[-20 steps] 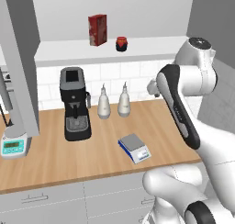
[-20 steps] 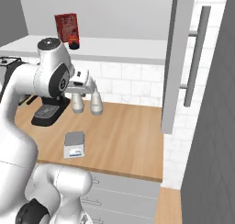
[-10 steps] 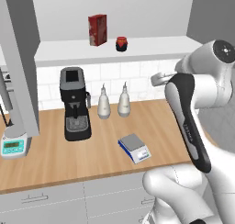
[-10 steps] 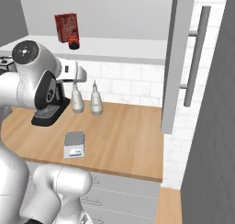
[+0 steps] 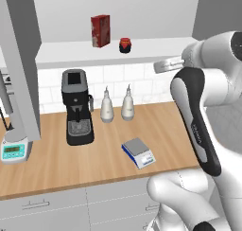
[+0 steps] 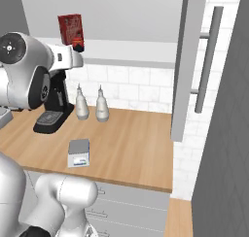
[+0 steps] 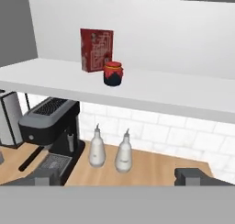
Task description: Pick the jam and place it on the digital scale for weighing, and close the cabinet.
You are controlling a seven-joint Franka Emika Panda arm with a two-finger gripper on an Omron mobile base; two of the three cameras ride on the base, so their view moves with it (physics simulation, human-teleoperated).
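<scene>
Nothing of the task is done yet, as far as the pictures show. Nearest, in the hand view, the gripper [image 7: 117, 176] points at the open cupboard with its jaws spread wide and nothing between them. On the wooden bench [image 5: 56, 164] below, the small flat digital scale with a grey square plate on a blue-and-white base [image 5: 138, 152] sits with its plate bare, in front of two white bottles [image 5: 116, 105] and to the right of a black coffee machine [image 5: 77, 106]. Farther off, the small round dark jam jar with a red lid [image 7: 113, 73] stands on the white shelf [image 7: 174, 96], just beside a taller red carton [image 7: 96, 49] and well apart from the jaws. The large light-grey wall cabinet door with a long vertical bar handle [image 6: 188, 61] hangs open at the right. Grasping the jam, setting it on the scale and shutting the cabinet are all left.
</scene>
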